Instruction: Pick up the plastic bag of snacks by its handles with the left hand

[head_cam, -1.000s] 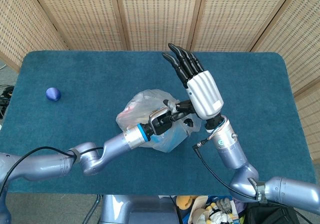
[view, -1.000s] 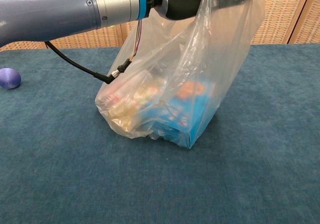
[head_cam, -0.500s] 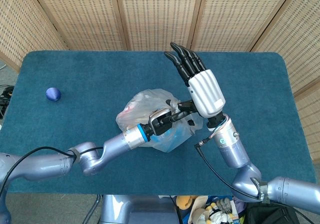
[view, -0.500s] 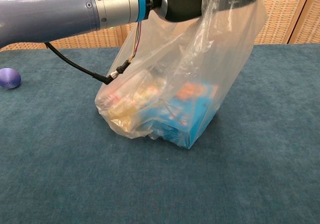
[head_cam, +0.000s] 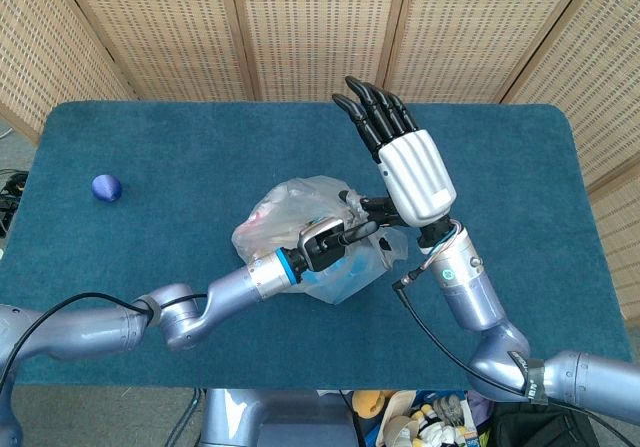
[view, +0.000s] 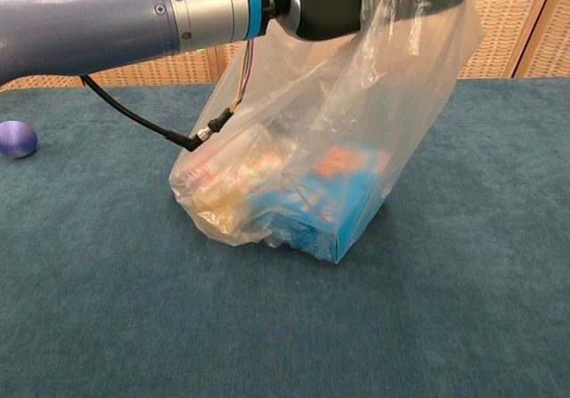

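A clear plastic bag of snacks (head_cam: 300, 229) (view: 303, 184) stands on the blue table, a blue box and yellow packets showing through it. My left hand (head_cam: 332, 237) (view: 329, 2) grips the bag's handles at the top and pulls the plastic taut upward. The bag's bottom still rests on the cloth in the chest view. My right hand (head_cam: 400, 152) is raised just right of the bag, open, its dark fingers (head_cam: 372, 107) spread and pointing away from me, holding nothing. Its lower edge sits close to the handles.
A small blue ball (head_cam: 106, 187) (view: 17, 138) lies near the table's left edge. A black cable (view: 142, 117) hangs from my left forearm beside the bag. Wicker screens stand behind the table (head_cam: 520, 147).
My right hand has drifted slightly right, away from the bag. The left hand has not moved.
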Controlling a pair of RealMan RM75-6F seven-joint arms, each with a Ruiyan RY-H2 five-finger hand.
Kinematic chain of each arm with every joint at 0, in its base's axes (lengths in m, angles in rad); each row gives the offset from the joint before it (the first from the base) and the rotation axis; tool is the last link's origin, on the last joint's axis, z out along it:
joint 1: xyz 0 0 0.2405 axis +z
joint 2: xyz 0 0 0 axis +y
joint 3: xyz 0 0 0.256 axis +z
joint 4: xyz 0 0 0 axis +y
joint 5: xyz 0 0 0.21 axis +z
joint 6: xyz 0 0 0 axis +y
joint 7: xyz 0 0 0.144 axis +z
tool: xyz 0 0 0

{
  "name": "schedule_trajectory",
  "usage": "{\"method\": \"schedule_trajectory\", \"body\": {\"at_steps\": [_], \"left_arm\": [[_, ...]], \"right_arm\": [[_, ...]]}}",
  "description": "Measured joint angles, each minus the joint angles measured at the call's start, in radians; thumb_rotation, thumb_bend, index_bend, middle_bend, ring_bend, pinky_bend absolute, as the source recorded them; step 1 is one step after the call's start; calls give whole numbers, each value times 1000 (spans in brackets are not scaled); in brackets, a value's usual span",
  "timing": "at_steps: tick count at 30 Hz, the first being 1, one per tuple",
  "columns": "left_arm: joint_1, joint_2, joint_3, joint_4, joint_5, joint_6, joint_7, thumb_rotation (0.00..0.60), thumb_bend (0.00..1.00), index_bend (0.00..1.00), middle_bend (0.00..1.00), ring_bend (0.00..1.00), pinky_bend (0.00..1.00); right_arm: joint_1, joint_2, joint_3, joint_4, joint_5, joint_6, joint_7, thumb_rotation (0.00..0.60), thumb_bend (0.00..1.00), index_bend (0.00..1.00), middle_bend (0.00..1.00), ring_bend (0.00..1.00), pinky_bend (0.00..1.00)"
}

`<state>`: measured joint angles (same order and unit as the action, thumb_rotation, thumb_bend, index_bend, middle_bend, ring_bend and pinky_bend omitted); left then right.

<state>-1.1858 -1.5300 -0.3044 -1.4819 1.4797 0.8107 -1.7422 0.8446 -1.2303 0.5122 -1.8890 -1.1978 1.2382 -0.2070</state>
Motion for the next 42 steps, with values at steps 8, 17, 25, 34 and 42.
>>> {"method": "schedule_trajectory", "body": {"at_steps": [8, 17, 25, 34, 42], "left_arm": [[-2, -2, -8, 1, -4, -3, -21, 288, 303, 268, 128, 145, 147], [-6, -1, -9, -2, -5, -14, -26, 289, 303, 268, 128, 145, 147], [-6, -1, -7, 1, -3, -16, -29, 284, 302, 268, 127, 144, 148], [-4, -2, -6, 5, 0, -14, -33, 289, 302, 269, 127, 145, 148], [-6, -4, -6, 3, -1, -16, -28, 288, 302, 269, 127, 145, 147]], "right_arm": [[4, 88, -4, -36, 44, -99, 0, 600, 0, 0, 0, 0, 32], [23, 213, -6, -91, 130, -232, 20, 600, 0, 0, 0, 0, 30], [32, 265, -11, -103, 161, -269, 26, 600, 0, 0, 0, 0, 28], [38, 341, -21, -127, 200, -322, 37, 600, 0, 0, 0, 0, 27], [18, 372, -41, -136, 167, -331, 77, 600, 0, 0, 0, 0, 27]]}}
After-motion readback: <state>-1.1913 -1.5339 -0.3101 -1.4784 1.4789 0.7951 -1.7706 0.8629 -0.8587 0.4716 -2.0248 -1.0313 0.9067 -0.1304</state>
